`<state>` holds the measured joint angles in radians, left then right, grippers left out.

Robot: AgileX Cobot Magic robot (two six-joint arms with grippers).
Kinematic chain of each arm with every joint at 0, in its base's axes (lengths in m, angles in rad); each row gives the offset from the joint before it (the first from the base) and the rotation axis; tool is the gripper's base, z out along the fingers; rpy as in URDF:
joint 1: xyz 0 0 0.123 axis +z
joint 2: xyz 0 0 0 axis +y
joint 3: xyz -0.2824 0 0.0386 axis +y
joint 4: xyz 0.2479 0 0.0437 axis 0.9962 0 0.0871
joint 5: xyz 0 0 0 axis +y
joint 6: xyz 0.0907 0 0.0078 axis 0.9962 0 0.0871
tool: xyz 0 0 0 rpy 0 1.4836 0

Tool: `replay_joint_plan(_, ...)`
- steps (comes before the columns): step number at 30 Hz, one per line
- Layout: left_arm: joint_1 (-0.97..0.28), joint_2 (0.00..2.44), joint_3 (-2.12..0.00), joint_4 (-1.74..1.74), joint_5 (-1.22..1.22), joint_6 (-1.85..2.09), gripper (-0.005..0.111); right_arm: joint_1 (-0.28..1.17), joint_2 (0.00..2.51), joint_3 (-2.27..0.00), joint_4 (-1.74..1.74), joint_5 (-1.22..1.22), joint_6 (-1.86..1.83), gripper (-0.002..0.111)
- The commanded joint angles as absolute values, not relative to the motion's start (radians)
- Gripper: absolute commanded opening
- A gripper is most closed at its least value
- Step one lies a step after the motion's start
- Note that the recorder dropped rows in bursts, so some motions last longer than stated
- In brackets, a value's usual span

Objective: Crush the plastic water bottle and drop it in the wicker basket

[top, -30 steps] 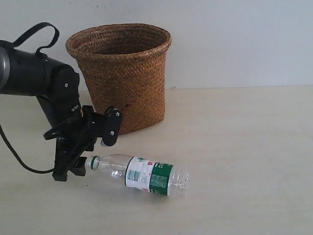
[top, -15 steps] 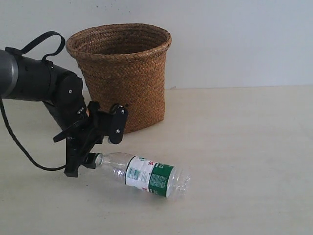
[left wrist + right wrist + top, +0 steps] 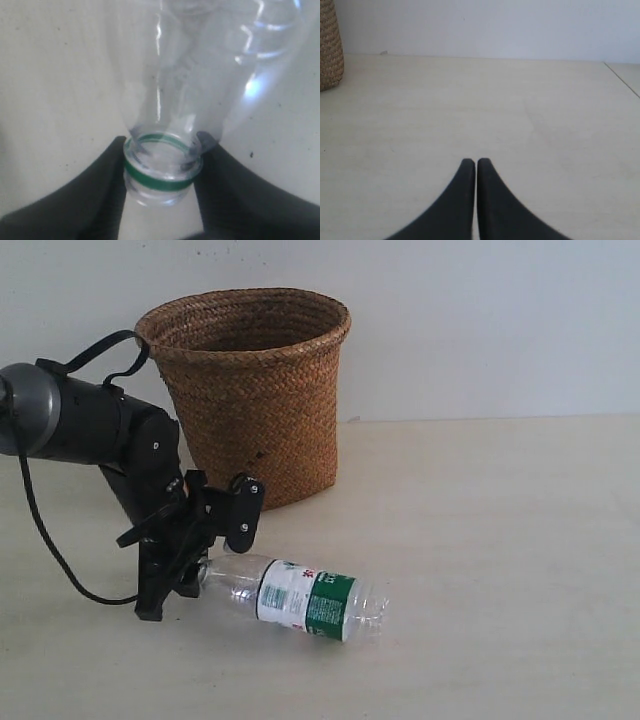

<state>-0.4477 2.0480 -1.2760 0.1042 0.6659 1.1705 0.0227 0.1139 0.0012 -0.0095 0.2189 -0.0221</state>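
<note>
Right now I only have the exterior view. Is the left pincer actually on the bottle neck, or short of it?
Observer: On it. In the left wrist view the left pincer straddles the neck of the plastic water bottle, one finger touching each side at the green neck ring.
Operator: Cap on?
Observer: No cap visible; the threaded mouth is bare.
Operator: Right arm? Not in my frame.
Observer: The right pincer is shut on nothing, with only the table in front of it.
</note>
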Motion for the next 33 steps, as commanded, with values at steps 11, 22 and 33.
replay_joint_plan(11, -0.455, 1.966, -1.281, 0.076, 0.840, 1.029, 0.004, 0.020, 0.112, 0.000, -0.008, 0.191, -0.024, 0.000)
replay_joint_plan(22, -0.455, 1.964, -1.247, 0.009, 0.968, 0.936, 0.004, 0.020, 0.112, 0.000, -0.008, 0.191, -0.024, 0.000)
replay_joint_plan(33, -0.455, 1.964, -1.146, 0.025, 0.979, 0.854, 0.004, 0.020, 0.112, 0.000, -0.008, 0.151, -0.024, 0.000)
